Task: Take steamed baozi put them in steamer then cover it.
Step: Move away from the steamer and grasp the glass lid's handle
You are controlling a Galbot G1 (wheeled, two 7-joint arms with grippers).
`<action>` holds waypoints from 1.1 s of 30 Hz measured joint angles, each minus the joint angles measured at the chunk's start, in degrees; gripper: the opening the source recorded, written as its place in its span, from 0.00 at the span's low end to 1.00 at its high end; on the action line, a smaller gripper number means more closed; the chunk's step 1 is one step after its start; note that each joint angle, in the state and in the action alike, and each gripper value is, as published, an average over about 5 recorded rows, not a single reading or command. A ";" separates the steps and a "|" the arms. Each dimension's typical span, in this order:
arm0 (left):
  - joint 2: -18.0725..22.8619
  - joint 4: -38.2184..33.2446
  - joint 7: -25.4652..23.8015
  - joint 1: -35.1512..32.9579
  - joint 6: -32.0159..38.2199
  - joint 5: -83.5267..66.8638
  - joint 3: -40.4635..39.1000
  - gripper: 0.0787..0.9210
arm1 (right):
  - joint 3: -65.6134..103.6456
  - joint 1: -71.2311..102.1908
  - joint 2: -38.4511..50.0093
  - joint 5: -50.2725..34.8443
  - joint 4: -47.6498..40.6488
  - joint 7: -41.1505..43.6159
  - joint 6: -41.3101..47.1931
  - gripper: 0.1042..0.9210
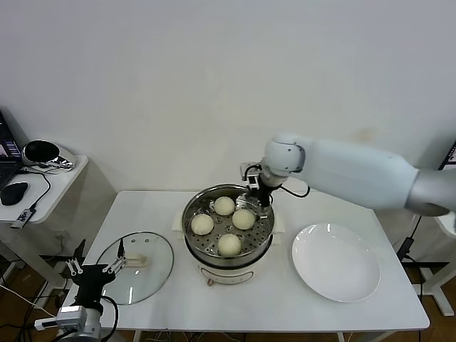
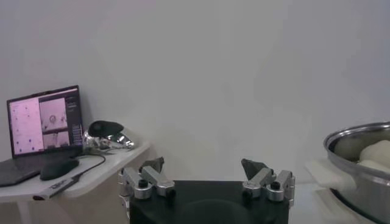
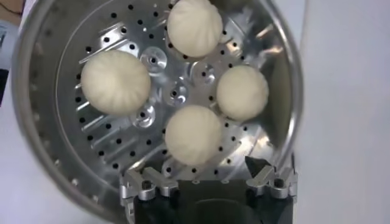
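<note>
A: 4 steamed baozi [image 1: 226, 224] sit in the steamer [image 1: 194, 246]; right end effector [image 3: 207, 173] wide, empty, at its 1 o'clock rim.

B: The cover [image 1: 149, 279] lies on the surface at 9 o'clock, by the wide left end effector [image 1: 95, 267]. Covering remains.

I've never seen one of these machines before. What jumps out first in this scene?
The shiny steamer at the middle of the white table, with four steamed baozi on its perforated tray. The big white right arm reaches over its far rim, its right tool open and empty. The glass cover lies flat on the table's left, by the open left tool; a bare white plate sits right.
</note>
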State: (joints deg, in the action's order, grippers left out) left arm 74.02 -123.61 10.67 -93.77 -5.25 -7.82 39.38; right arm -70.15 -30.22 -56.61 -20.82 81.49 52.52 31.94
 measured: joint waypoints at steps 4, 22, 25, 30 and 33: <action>-0.12 0.46 -0.03 0.16 0.08 0.00 0.09 0.88 | 3.00 2.29 5.63 -1.66 5.25 -5.15 -1.68 0.88; 0.79 2.61 1.19 0.90 0.98 3.45 -0.94 0.88 | 54.63 55.84 17.02 1.62 21.78 -35.25 -21.83 0.88; 1.04 3.26 1.94 1.23 1.15 5.54 -1.46 0.88 | 65.48 66.63 12.83 5.32 22.36 -36.59 -26.71 0.88; 0.94 4.77 3.66 1.55 2.11 11.73 -2.30 0.88 | 81.65 82.66 3.49 11.24 22.69 -37.46 -34.94 0.88; 0.46 5.92 4.27 1.62 3.17 17.50 -2.12 0.88 | 89.95 90.84 -2.05 13.73 23.34 -38.09 -38.70 0.88</action>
State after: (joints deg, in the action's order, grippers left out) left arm 74.49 -117.69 14.94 -92.16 -2.08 9.68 37.26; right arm 19.80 60.62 -58.66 -7.09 104.83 14.43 -6.76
